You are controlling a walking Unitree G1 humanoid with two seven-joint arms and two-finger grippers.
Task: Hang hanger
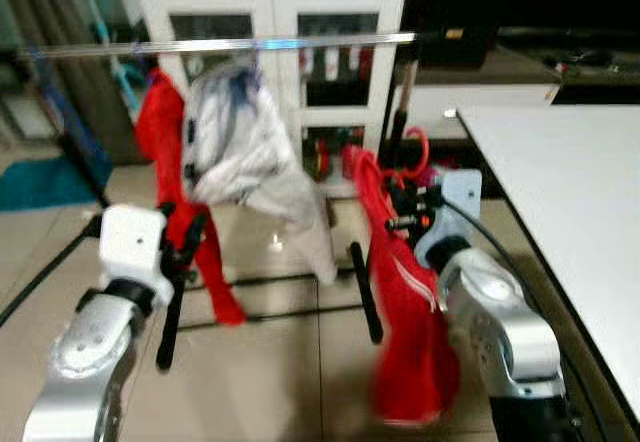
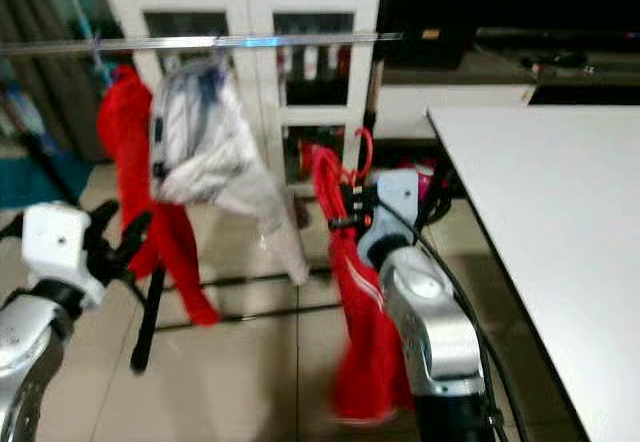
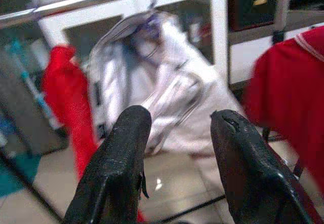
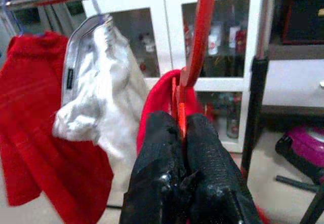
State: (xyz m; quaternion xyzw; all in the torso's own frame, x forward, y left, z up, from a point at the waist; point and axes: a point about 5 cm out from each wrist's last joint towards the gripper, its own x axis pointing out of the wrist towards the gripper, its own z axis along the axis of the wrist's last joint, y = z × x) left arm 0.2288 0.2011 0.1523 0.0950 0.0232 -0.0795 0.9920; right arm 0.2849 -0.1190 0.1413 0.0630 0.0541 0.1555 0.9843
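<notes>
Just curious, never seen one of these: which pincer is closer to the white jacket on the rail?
Left. The left pincer is open just below the white jacket; the right pincer is off beside it, shut on a red hanger.

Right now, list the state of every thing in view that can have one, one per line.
Right gripper: shut on the red plastic hanger.
Red plastic hanger: held below the rail, not yet hung, red garment draped from it.
Left gripper: open, holding nothing.
Silver metal rail: carrying two garments.
White jacket: hung on the rail.
Red cloth: hung beside the jacket.
White glass-door cabinet: doors closed.
</notes>
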